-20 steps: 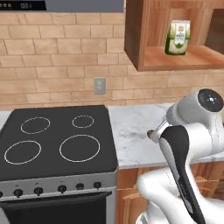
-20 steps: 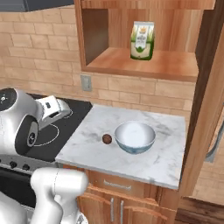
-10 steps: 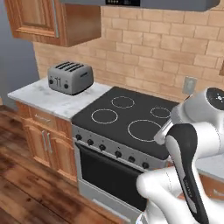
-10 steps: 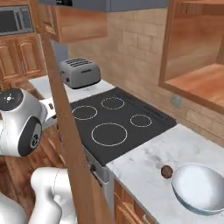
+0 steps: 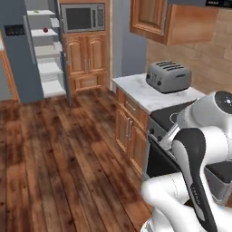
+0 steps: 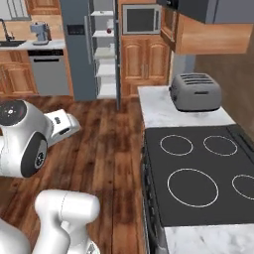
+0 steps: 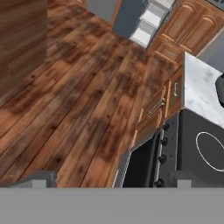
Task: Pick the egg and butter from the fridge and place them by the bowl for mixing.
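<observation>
The fridge [image 5: 27, 50] stood open at the far end of the wooden floor [image 5: 54, 149], its white shelves bare to view beside the steel microwave [image 5: 84, 18], with a small red fruit [image 5: 45, 30] on an upper shelf; the butter could not be made out at that distance. The jaws were spread wide with nothing between them, tips over the floor beside the black stove [image 6: 198, 173]. A grey toaster [image 6: 195, 92] sat on the marble counter [image 6: 163, 111] next to that stove.

floor [image 5: 54, 149]: dark wood | cabinets [image 6: 144, 62]: oak | counter [image 6: 158, 109]: white marble | backsplash [image 5: 204, 68]: brick
</observation>
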Tool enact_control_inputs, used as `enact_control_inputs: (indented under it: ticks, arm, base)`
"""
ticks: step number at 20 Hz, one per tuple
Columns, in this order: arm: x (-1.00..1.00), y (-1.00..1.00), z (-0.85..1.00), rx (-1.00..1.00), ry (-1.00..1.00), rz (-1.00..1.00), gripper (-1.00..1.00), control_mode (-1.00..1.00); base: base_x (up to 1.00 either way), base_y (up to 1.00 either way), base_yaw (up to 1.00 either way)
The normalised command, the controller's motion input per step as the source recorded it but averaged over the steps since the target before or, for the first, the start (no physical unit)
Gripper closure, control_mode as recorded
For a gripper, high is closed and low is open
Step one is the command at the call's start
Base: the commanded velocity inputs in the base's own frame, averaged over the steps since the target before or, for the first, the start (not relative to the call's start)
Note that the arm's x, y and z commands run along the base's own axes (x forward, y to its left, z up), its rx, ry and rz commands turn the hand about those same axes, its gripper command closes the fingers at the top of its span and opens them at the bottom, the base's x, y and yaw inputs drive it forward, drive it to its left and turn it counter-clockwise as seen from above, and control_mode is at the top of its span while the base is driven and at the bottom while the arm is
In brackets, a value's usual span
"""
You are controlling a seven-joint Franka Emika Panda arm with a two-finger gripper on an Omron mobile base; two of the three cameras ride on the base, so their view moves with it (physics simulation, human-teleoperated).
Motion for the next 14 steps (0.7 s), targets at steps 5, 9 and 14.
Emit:
enact_control_inputs:
  ticks: [5,9,14]
  arm:
    - [0.00,0.00,0.00,0.00,0.00,0.00,-1.00,1.00]
    - [0.00,0.00,0.00,0.00,0.00,0.00,-1.00,1.00]
    - [0.00,0.00,0.00,0.00,0.00,0.00,-1.00,1.00]
  base:
    - [0.96,0.24,0.42]
    - [1.00,-0.04,0.07]
    - [1.00,-0.13,-0.03]
